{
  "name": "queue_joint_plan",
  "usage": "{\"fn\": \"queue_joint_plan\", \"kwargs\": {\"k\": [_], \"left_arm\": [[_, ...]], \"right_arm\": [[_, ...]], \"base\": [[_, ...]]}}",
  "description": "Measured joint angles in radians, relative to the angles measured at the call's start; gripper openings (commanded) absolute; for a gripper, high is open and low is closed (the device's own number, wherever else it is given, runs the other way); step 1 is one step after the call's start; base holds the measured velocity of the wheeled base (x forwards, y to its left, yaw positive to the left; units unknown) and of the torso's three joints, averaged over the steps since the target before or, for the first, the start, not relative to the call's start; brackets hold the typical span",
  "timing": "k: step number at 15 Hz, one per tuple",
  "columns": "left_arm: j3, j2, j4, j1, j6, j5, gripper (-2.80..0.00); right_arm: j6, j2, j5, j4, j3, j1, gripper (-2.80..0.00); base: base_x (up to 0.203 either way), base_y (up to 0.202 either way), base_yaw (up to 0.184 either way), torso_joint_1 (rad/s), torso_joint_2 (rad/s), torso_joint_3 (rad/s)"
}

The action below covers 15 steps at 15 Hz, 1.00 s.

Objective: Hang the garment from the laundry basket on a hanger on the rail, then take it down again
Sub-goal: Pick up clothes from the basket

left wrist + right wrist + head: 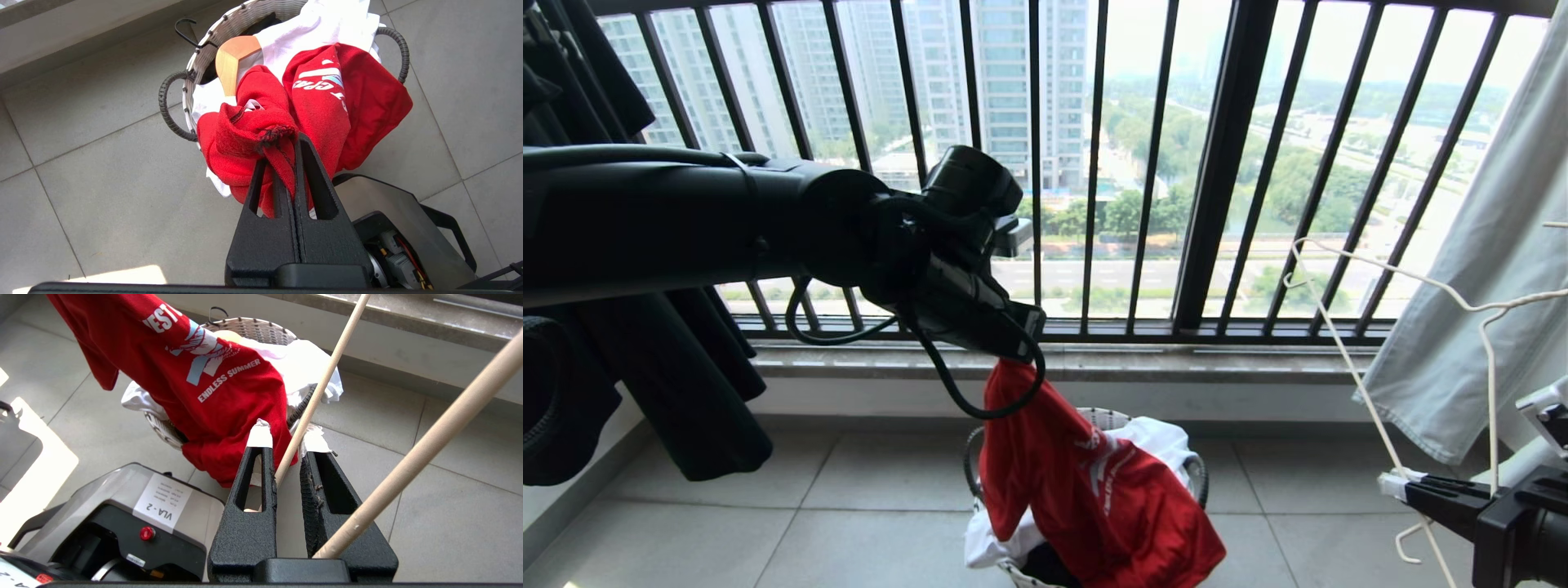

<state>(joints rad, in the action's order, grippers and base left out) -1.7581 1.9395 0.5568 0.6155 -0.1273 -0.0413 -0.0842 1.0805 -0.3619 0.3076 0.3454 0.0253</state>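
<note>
The left gripper (286, 163) is hanging above the laundry basket (1196, 474), its black fingers (314, 192) pressed together and pinching a bunched fold of the red T-shirt (1094, 490) near the neckline; the shirt's white neck label (253, 107) is showing just beyond the pinch. The T-shirt is dangling from that grip, its upper part lifted clear while its lower part is draping over the basket's rim and down the near side; the white lettering and the blue-white graphic (204, 355) are facing the right wrist camera. The basket is sitting on the grey tiled floor (768, 506) below the window sill (1176, 363); a white garment (318, 24) is spilling out of it, and a light wooden hanger (233, 61) with a dark hook is lying inside against the rim.

The right gripper (1401, 483) is reaching in low at the right edge of the head view; its taped fingertips (260, 435) are closing on a wire of the white wire hanger (1421, 282), which is running between them. The hanger is tilting up and leftward toward the dark balcony railing (1225, 163), well apart from the T-shirt. Pale grey-green trousers (1478, 269) are hanging at the right behind the hanger; dark clothes (686, 367) are hanging at the left behind the left arm.
</note>
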Motion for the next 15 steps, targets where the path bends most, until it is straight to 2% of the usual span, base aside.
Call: {"fn": "queue_joint_plan", "kwargs": {"k": [2, 5, 7, 9, 15], "left_arm": [[-0.006, -0.024, 0.026, -0.010, 0.026, -0.001, -2.80], [-0.007, -0.055, 0.039, -0.014, 0.032, -0.001, -2.80], [-0.013, -0.063, 0.039, -0.020, 0.064, -0.002, -2.80], [-0.023, -0.060, 0.038, -0.034, 0.109, -0.002, -2.80], [-0.062, -0.016, 0.039, -0.111, 0.304, 0.000, -2.80]], "right_arm": [[-0.033, -0.012, -0.003, -0.048, 0.052, 0.006, -2.80], [-0.221, -0.036, -0.012, -0.183, 0.094, 0.021, -2.80], [-0.342, -0.041, -0.018, -0.272, 0.134, 0.035, -2.80], [-0.428, -0.037, -0.021, -0.370, 0.189, 0.049, -2.80], [-0.565, -0.012, -0.024, -0.640, 0.345, 0.099, -2.80]], "base": [[0.000, 0.000, 0.000, 0.007, 0.00, 0.034], [0.000, 0.000, 0.000, 0.000, 0.00, 0.000], [0.000, 0.000, 0.000, 0.000, 0.00, 0.000], [0.000, 0.000, 0.000, 0.000, 0.00, 0.000], [0.000, 0.000, 0.000, 0.000, 0.00, 0.000]]}}
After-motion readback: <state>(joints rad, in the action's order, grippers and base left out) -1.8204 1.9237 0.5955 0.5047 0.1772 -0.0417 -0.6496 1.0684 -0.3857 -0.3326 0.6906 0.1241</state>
